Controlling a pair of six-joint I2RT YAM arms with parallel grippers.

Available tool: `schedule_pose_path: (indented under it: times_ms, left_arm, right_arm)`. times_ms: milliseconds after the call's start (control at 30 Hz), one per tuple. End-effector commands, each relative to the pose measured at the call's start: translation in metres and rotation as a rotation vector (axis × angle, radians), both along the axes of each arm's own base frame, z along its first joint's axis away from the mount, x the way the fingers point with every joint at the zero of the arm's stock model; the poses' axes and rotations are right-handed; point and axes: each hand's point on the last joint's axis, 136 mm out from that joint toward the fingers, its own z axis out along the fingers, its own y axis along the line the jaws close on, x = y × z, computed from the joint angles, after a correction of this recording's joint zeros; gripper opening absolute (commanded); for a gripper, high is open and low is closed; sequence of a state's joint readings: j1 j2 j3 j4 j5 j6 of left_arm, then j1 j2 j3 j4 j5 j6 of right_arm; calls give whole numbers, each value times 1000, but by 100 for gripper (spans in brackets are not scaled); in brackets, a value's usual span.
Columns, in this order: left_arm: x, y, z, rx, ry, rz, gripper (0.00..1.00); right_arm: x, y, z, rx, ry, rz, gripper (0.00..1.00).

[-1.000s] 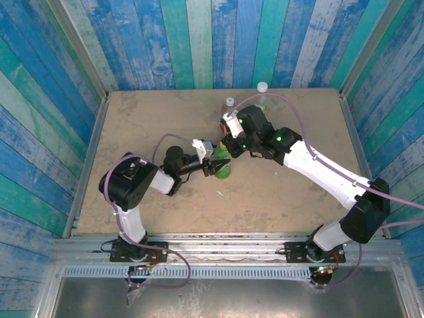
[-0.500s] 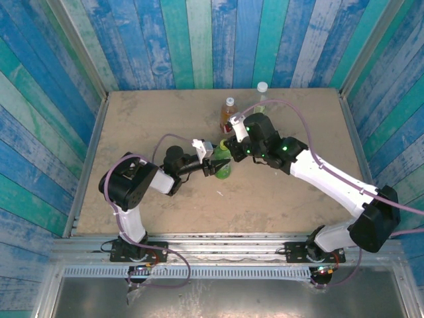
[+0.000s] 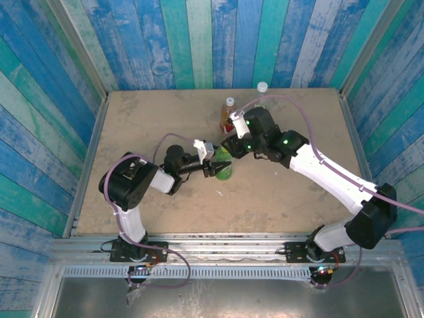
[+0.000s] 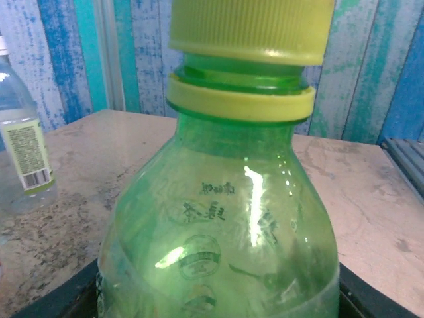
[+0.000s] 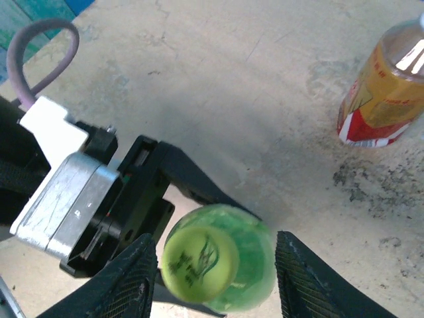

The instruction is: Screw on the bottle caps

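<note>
The green bottle [image 3: 226, 171] stands mid-table with my left gripper [image 3: 216, 167] shut round its body. In the left wrist view the green bottle [image 4: 218, 232] is very close, with its yellow-green cap [image 4: 252, 30] sitting on the neck. From above, the right wrist view shows that cap [image 5: 200, 263] between the fingers of my right gripper [image 5: 215, 278]. Those fingers stand open, apart from the cap on both sides. The amber bottle [image 3: 228, 114] and the clear bottle [image 3: 261, 94] stand behind, each topped with a white cap.
Blue and green plank walls close in the table [image 3: 132, 119] on three sides. The amber bottle [image 5: 384, 93] stands close behind my right gripper. The clear bottle [image 4: 23, 156] is off to the left in the left wrist view.
My right gripper has opened and let go of the yellow-green cap, and its wrist has shifted slightly back. The left gripper keeps holding the green bottle in place.
</note>
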State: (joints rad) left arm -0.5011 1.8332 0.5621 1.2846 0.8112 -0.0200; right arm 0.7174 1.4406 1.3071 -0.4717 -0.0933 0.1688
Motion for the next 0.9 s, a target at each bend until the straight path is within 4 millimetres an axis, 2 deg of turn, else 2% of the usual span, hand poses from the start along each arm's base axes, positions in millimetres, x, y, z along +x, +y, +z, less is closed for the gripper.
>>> schedule_pose_path:
  times_ms: [0,367,700,867]
  left_arm:
    - [-13,-5,-23,40,94,-88,61]
    - [-12,-8,-26,38,126,-103,60]
    - [-11,-9,-28,44,131,-107,60]
    - [-10,-8,-29,48,134,-100,60]
  right_arm:
    - [0,-3,3,29,44,-11,50]
    - [-6,-8,-13,77,154,27,32]
    - [-9,-5,-29,63,218,63,27]
    - [-11,-8,-37,47,251,66,20]
